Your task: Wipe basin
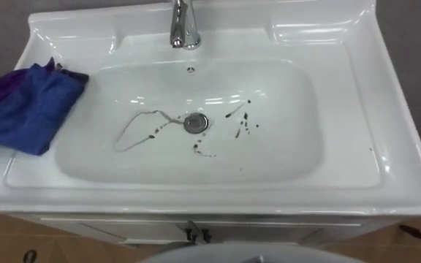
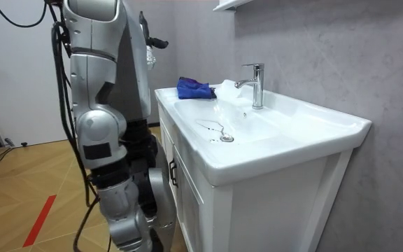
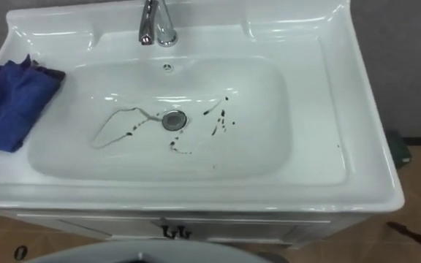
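While cloth (image 1: 26, 107) on basin (image 1: 346, 109) rim is cut off | faucet (image 1: 185, 28) top cropped

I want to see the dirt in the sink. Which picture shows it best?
The left eye view: from above, the dark marks around the drain show clearly. The right eye view does nearly as well; the room view gives faint lines.

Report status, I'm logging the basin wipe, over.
Robot hand up by chest. Blue cloth on basin's left rim, untouched. Dark marks around drain. Nothing blocking.
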